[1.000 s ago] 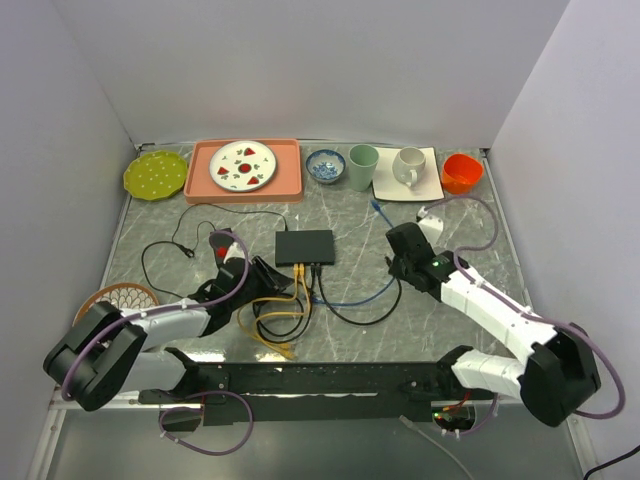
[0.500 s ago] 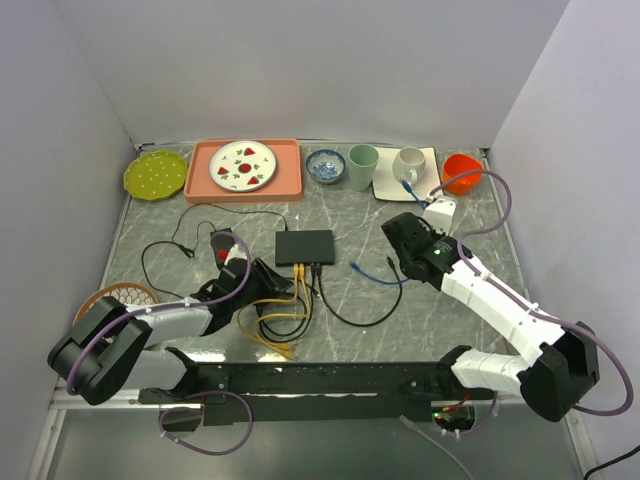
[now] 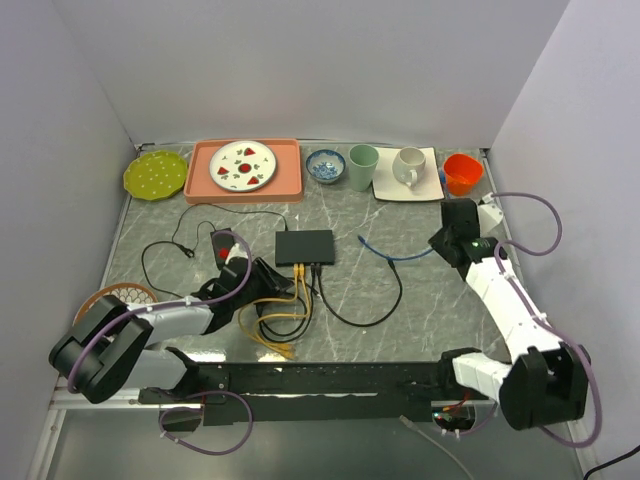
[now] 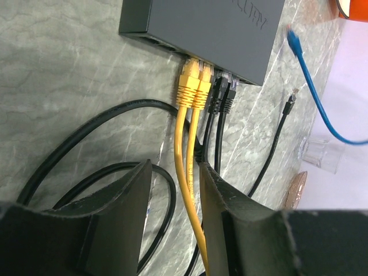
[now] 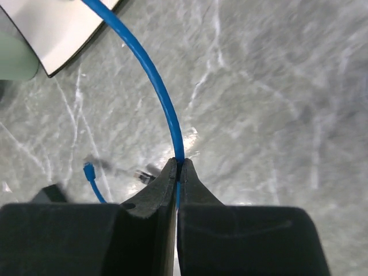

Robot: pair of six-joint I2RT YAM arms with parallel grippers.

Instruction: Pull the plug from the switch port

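Grey marble tabletop [image 3: 430, 325] w/ plain white walls [image 3: 300, 70].

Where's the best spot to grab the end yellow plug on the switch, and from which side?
Probably its yellow boot, just outside the switch. Come from the cable side, along the cord, left claw pinching top and bottom: the second yellow plug sits tight against it, leaving no side gap.

Top view looks down; close wrist views share blue cable [image 5: 164, 98]
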